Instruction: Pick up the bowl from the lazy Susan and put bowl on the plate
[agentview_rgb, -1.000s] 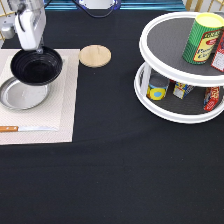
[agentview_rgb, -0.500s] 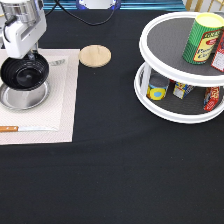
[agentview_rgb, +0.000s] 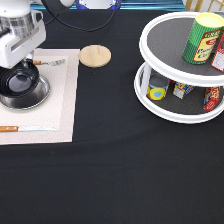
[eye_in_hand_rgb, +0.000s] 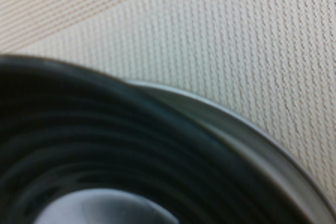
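Note:
The glossy black bowl (agentview_rgb: 19, 82) is held just above the shiny silver plate (agentview_rgb: 43, 96) on the beige placemat at the exterior view's left. My gripper (agentview_rgb: 28, 64) is right above the bowl's far rim and is shut on it. The white hand hides part of the rim. The wrist view shows the bowl's ridged inside (eye_in_hand_rgb: 90, 150) from close by, with the plate's rim (eye_in_hand_rgb: 259, 147) just outside it on the mat. The white two-tier lazy Susan (agentview_rgb: 172, 116) stands at the exterior view's right, with no bowl on it.
A yellow-green can (agentview_rgb: 202, 37) stands on the turntable's top shelf, and small items (agentview_rgb: 158, 90) on its lower shelf. A wooden disc (agentview_rgb: 95, 55) lies right of the placemat (agentview_rgb: 62, 107). A fork (agentview_rgb: 50, 62) and a knife (agentview_rgb: 25, 128) lie on the mat.
The gripper has carried the bowl down and to the exterior view's left, from above the plate's far edge to just above the plate.

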